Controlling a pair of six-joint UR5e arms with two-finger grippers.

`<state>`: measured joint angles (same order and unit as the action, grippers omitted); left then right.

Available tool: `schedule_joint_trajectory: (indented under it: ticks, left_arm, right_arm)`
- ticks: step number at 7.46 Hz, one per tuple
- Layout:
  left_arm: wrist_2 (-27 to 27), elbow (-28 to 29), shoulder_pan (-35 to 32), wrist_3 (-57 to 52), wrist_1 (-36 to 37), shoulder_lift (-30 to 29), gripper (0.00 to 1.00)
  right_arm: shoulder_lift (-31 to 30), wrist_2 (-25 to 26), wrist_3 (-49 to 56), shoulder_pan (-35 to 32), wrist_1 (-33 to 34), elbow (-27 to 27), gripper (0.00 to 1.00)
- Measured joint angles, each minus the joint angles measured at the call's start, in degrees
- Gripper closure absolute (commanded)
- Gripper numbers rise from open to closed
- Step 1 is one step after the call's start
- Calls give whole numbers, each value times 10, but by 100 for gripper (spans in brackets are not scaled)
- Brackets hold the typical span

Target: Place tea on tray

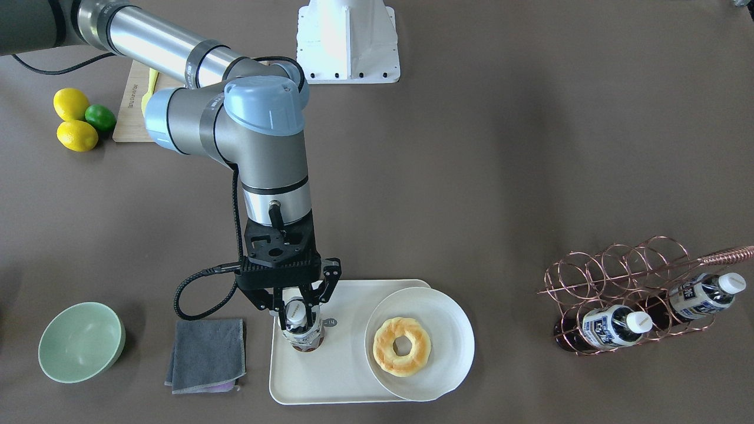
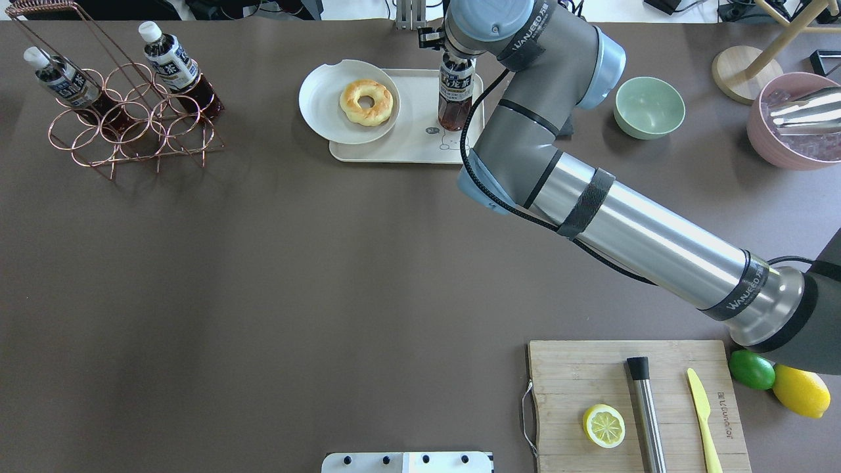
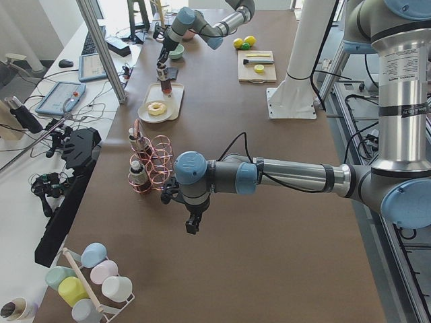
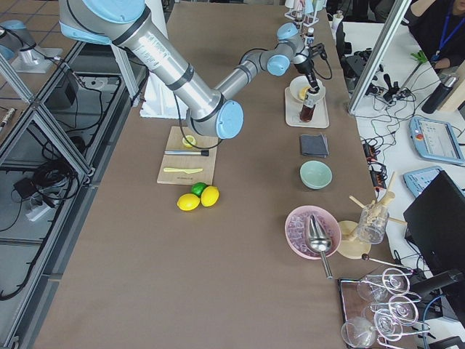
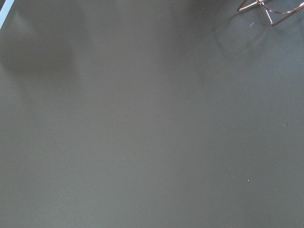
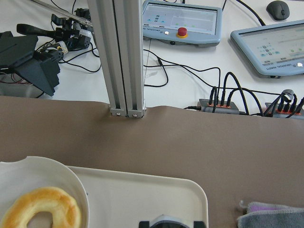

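A tea bottle (image 1: 301, 331) with a white cap stands upright on the near-left part of the cream tray (image 1: 330, 377). It also shows in the overhead view (image 2: 455, 92), by the tray's drawn bear. My right gripper (image 1: 299, 309) reaches down to it at a slant, its fingers closed on the bottle's neck. In the right wrist view only the cap (image 6: 166, 221) shows, at the bottom edge. Two more identical bottles (image 1: 612, 327) (image 1: 704, 292) lie in a copper wire rack (image 1: 624, 277). My left gripper (image 3: 192, 225) hangs over bare table beside the rack; I cannot tell its state.
A round white plate (image 1: 453, 353) with a doughnut (image 1: 402, 346) overlaps the tray's other end. A grey cloth (image 1: 207, 353) and a green bowl (image 1: 80, 341) lie beside the tray. A cutting board (image 2: 578, 374), lemons, a lime and a pink ice bowl (image 2: 795, 131) sit on my right.
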<state>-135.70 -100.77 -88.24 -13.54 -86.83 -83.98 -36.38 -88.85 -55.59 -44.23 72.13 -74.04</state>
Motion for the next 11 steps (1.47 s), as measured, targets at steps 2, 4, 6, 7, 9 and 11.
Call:
schedule_joint_trajectory:
  ticks: [2, 4, 6, 7, 9, 11]
  left_arm:
    - [0, 0, 0, 0, 0, -2, 2]
    - [0, 0, 0, 0, 0, -3, 2]
    - [0, 1, 0, 0, 0, -3, 2]
    - [0, 1, 0, 0, 0, -3, 2]
    - [0, 1, 0, 0, 0, -3, 2]
    - [0, 2, 0, 0, 1, -2, 2]
  right_arm:
    - [-8, -2, 0, -2, -15, 1, 35]
    - [-10, -11, 0, -8, -19, 1, 0]
    - [-9, -23, 0, -16, -19, 1, 0]
    - [-7, -48, 0, -30, -19, 0, 0]
    - [-3, -125, -4, -68, -13, -9, 0]
    - [-26, -211, -4, -105, 39, -59, 0]
